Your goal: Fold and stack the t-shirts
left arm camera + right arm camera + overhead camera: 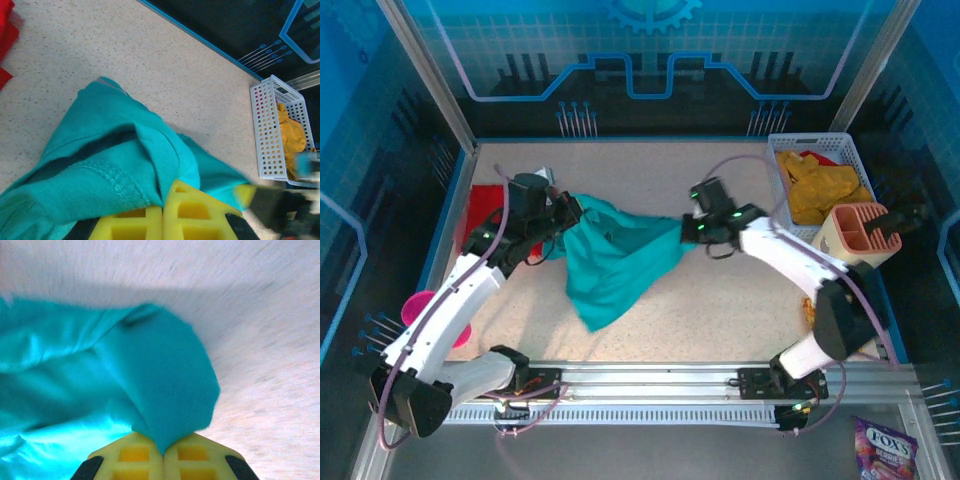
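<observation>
The teal t-shirt point(615, 255) hangs bunched between my two arms over the middle of the table, its lower part draping toward the near edge. My left gripper point(563, 212) is shut on its left edge, the yellow fingers point(195, 210) pinching a seamed fold of the teal t-shirt point(110, 165). My right gripper point(692, 228) is shut on the right corner, where the teal t-shirt point(160, 385) runs down into the closed yellow fingers point(200, 455). A red t-shirt point(485, 205) lies at the table's left edge. Mustard-yellow t-shirts point(820, 185) fill the white basket point(782, 160).
A beige holder point(855, 232) stands in front of the basket at the right. A pink cup point(420, 310) sits at the table's left rim. A sweets packet point(885, 448) lies off the table at the bottom right. The speckled tabletop point(650, 170) stretches behind the shirt.
</observation>
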`<state>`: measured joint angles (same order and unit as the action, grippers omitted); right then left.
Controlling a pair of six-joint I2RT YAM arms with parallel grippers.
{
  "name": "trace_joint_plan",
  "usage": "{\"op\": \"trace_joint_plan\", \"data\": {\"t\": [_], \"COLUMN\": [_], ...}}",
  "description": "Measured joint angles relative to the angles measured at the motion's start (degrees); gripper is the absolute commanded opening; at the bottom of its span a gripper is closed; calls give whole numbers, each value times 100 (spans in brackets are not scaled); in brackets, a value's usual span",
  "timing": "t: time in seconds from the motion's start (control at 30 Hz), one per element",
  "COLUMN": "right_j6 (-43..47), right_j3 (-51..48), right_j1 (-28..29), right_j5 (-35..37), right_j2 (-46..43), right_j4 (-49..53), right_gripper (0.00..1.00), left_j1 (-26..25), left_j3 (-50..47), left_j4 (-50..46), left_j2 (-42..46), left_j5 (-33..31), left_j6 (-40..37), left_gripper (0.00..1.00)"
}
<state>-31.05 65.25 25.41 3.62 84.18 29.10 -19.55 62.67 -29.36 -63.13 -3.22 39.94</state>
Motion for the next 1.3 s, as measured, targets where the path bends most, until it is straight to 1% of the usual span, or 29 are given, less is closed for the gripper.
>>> {"op": "trace_joint_plan", "data": {"t": [0.07, 0.13, 0.17, 0.2, 0.23, 0.27, 0.3, 0.33, 0.37, 0.43, 0.53, 0.63, 0.77, 0.87, 0.97, 1.07, 1.13, 1.3], "right_j6": [317, 555, 664, 767, 844, 905, 938, 964, 979, 1008, 990, 804, 269, -291, -756, -957, -964, -763], "right_j3": [61, 236, 343, 457, 595, 750, 837, 903, 916, 887, 588, -70, -885, -1488, -1965, -2063, -1926, -1305], "right_j1": [-671, -1095, -1209, -1263, -1272, -1268, -1257, -1257, -1259, -1261, -1213, -841, 188, 1016, 1714, 2190, 2455, 2973], "right_j5": [-111, -186, -227, -260, -260, -243, -186, -35, 109, 323, 341, 201, -92, -118, -37, 256, 518, 1102], "right_j2": [-369, -393, -319, -208, -57, 146, 286, 463, 592, 754, 667, 131, -570, -732, -706, -498, -188, 723], "right_j4": [170, 356, 420, 505, 614, 713, 780, 848, 905, 1058, 1102, 988, 787, 514, 319, 149, 107, -9], "right_gripper": [0, 2, 1, 2, 10, 38, 60, 82, 93, 100, 100, 94, 88, 85, 84, 81, 79, 79], "left_j1": [85, 151, 179, 201, 229, 258, 286, 328, 363, 448, 542, 568, 575, 590, 590, 597, 623, 754], "left_j3": [-140, -396, -511, -603, -671, -704, -706, -706, -706, -704, -706, -776, -1054, -1362, -1617, -1766, -1790, -1799], "left_j4": [79, 251, 313, 382, 470, 542, 586, 647, 684, 739, 743, 809, 872, 866, 863, 800, 710, 511], "left_j2": [20, -13, -63, -144, -291, -446, -590, -774, -914, -1167, -1384, -1355, -1217, -1038, -826, -627, -540, -343], "left_j5": [2, 24, 46, 63, 72, 85, 87, 87, 92, 116, 160, 188, 308, 374, 409, 413, 413, 415], "left_j6": [17, 55, 55, 76, 63, 70, 72, 55, 52, 33, 17, 11, 17, 20, 39, 39, 37, 15], "left_gripper": [7, 14, 22, 34, 53, 71, 77, 80, 82, 84, 84, 84, 83, 82, 81, 81, 81, 81]}}
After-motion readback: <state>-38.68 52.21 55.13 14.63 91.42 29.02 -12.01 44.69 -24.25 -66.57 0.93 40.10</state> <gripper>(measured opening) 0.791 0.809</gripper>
